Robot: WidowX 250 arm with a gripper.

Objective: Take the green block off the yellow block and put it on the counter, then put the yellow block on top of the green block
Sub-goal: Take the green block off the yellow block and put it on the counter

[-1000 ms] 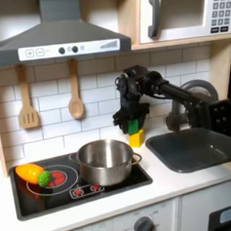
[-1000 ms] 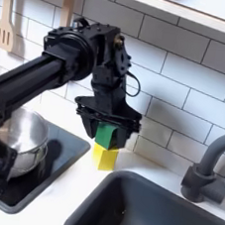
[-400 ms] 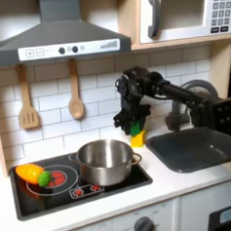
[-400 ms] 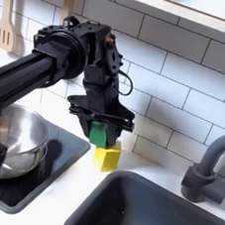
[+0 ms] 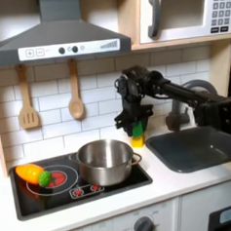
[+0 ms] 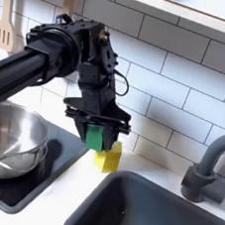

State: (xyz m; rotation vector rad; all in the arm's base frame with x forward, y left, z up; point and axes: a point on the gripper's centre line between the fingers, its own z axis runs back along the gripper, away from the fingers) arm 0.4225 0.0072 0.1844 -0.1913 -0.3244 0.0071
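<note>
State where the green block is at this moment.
In the second exterior view the green block sits gripped in the gripper, lifted just above the yellow block, which rests on the counter between stovetop and sink.

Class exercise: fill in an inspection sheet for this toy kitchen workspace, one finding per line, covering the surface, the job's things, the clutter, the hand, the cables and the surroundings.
Surface: smooth off-white counter, bare around the blocks.
Job's things: small plain green block held in the hand, lifted and shifted toward the second exterior view's left of the small plain yellow block, which sits on the counter by the tiled wall.
Clutter: round steel pot and rounded yellow-green-orange toy food on the black stovetop.
Hand: black hand closed on the green block.
Cables: thin black cable looped at the arm's wrist.
Surroundings: dark grey sink, two wooden utensils hanging on the wall, grey range hood, toy microwave.
</note>
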